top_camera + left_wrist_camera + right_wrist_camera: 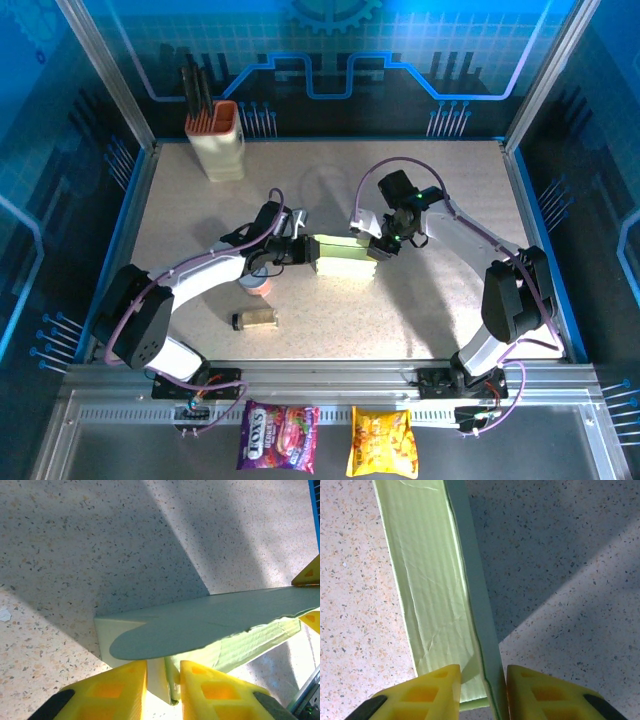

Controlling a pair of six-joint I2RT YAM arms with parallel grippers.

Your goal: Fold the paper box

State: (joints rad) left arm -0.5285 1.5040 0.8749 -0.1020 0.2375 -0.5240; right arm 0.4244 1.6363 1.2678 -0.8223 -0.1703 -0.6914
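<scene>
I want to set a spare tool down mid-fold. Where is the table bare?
Bare: the near strip in front of the paper box; the far right corner; the far edge right of the knife holder. Crowded: the centre, where the left gripper and right gripper flank the box, and around the small bottle.

Top view overhead, wide; both wrist views close, sharing paper box

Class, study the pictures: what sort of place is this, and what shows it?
Probably a robotics lab cell: a speckled table walled by blue circuit-print panels on aluminium framing, two arms bolted at its edge, meeting at a paper box.
</scene>
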